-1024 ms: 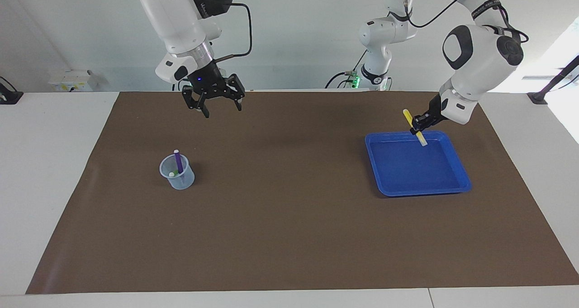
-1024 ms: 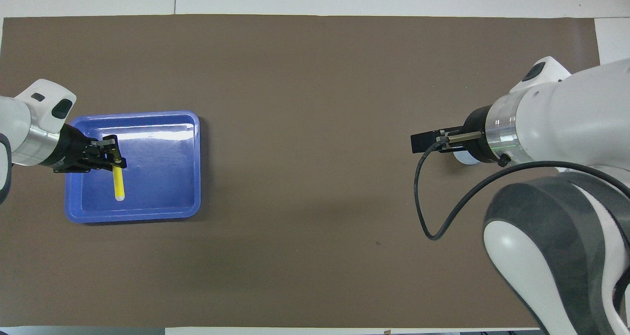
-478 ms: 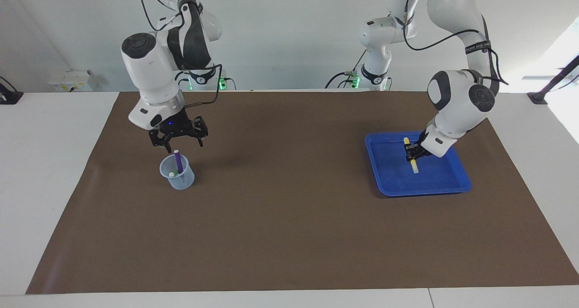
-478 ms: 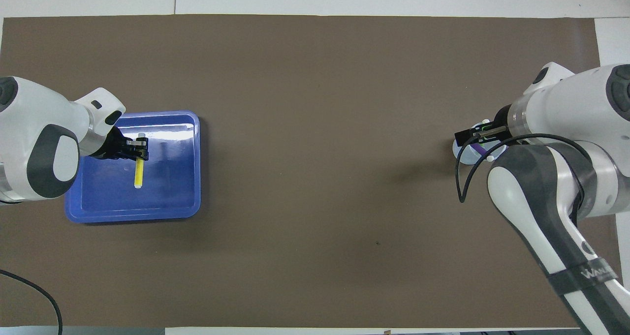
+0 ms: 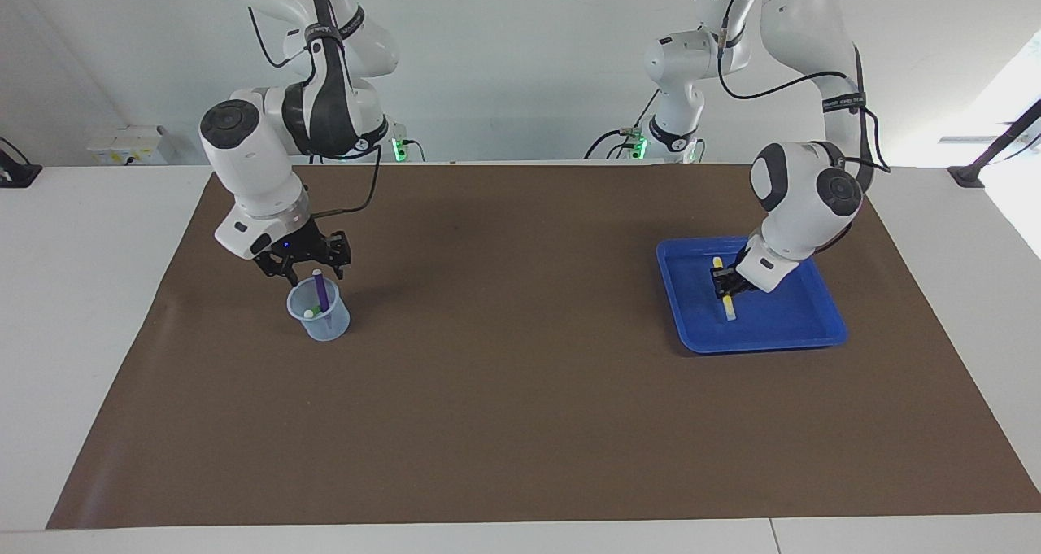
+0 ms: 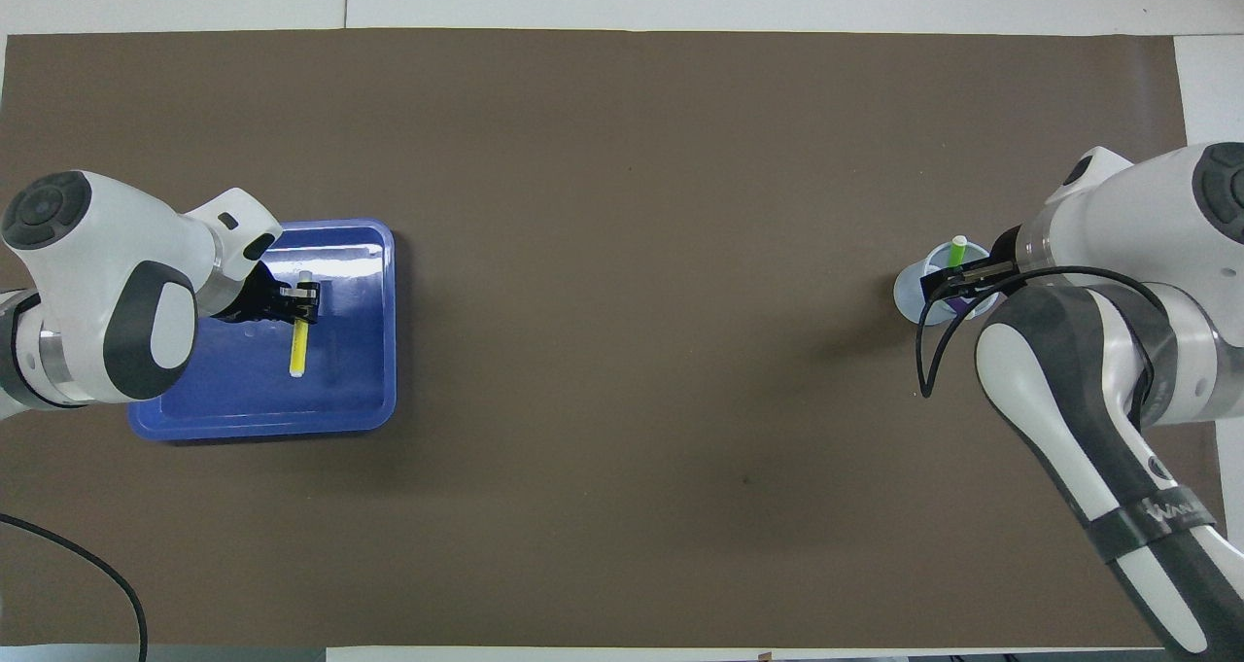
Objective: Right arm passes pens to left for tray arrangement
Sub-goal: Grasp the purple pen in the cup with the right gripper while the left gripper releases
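My left gripper (image 5: 722,281) (image 6: 303,297) is shut on the yellow pen (image 5: 726,302) (image 6: 298,349). It holds the pen low inside the blue tray (image 5: 801,320) (image 6: 360,375), slanted, with the pale end down at the tray floor. At the right arm's end of the table a small translucent cup (image 5: 325,324) (image 6: 914,297) holds the purple pen (image 5: 322,294) and the green pen (image 6: 957,247). My right gripper (image 5: 307,271) (image 6: 962,281) hangs over the cup, open, its fingers either side of the purple pen's top.
A brown mat (image 5: 520,424) covers the table between the cup and the tray. My two arms' green-lit bases (image 5: 651,143) stand at the robots' end. The right arm's black cable (image 6: 923,370) loops beside the cup.
The left gripper came down with the yellow pen from above the tray rim into the tray. The right gripper dropped from high over the mat onto the cup, its fingers narrowing around the purple pen.
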`<state>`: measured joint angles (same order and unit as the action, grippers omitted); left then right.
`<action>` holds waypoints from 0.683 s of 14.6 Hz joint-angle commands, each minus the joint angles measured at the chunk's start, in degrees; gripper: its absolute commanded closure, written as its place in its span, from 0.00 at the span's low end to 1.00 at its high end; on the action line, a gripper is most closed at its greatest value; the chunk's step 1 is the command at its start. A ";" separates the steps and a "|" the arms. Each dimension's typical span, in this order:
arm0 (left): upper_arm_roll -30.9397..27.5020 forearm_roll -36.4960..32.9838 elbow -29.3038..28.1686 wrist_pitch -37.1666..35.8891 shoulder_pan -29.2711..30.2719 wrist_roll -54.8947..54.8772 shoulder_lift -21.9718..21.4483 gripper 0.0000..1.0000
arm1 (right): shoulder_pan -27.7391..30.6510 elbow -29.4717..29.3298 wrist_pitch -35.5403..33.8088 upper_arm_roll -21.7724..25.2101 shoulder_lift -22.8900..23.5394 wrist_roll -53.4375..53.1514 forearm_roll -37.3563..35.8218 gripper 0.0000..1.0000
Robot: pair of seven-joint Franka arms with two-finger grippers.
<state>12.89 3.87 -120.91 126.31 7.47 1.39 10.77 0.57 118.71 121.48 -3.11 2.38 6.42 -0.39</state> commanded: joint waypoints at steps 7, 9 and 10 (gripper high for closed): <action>-0.32 -1.06 -3.36 4.74 -0.35 1.95 -0.48 0.17 | 2.77 4.34 2.62 -0.85 -1.41 0.44 -1.37 0.31; -0.32 -1.06 -3.36 4.74 -0.09 1.95 -0.48 0.00 | 2.77 4.42 2.27 -0.85 -1.50 0.61 -1.37 0.31; -0.32 -1.06 -3.28 4.74 0.00 2.04 -0.48 0.00 | 2.77 4.42 2.09 -0.85 -1.50 1.49 -1.37 0.32</action>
<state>12.84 3.87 -123.01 129.47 7.49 2.40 10.78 2.30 121.70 123.67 -3.15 2.26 6.48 -0.54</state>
